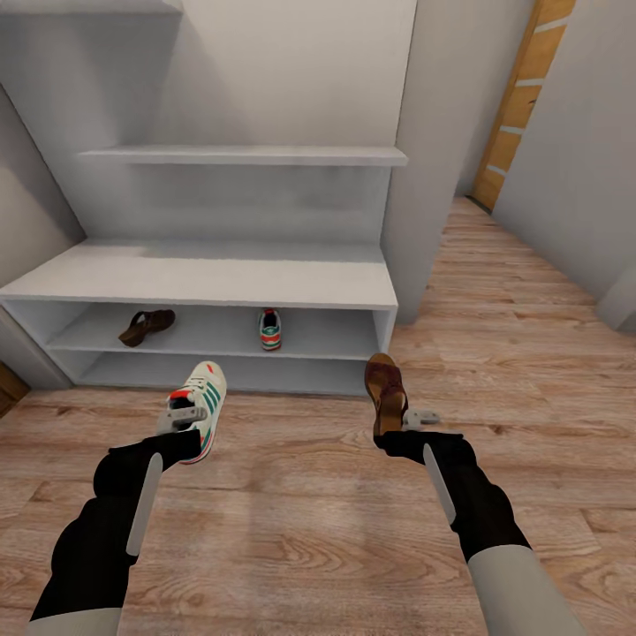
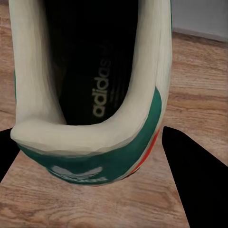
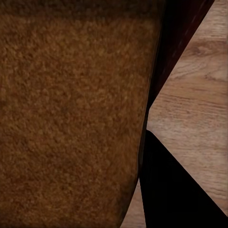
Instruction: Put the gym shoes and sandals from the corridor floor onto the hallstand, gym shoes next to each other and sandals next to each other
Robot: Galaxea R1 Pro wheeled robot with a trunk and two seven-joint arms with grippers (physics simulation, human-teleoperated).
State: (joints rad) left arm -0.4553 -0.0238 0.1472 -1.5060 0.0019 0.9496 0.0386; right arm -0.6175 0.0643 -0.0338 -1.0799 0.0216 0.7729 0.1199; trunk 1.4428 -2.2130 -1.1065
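My left gripper (image 1: 184, 415) pinches 1 gym shoe (image 1: 203, 397); my right gripper (image 1: 408, 419) pinches 1 sandal (image 1: 386, 389) near the rack (image 1: 212, 278).

Bright, even, glare-free light with only faint soft shadows; both wrist close-ups look soft and coarsely textured.
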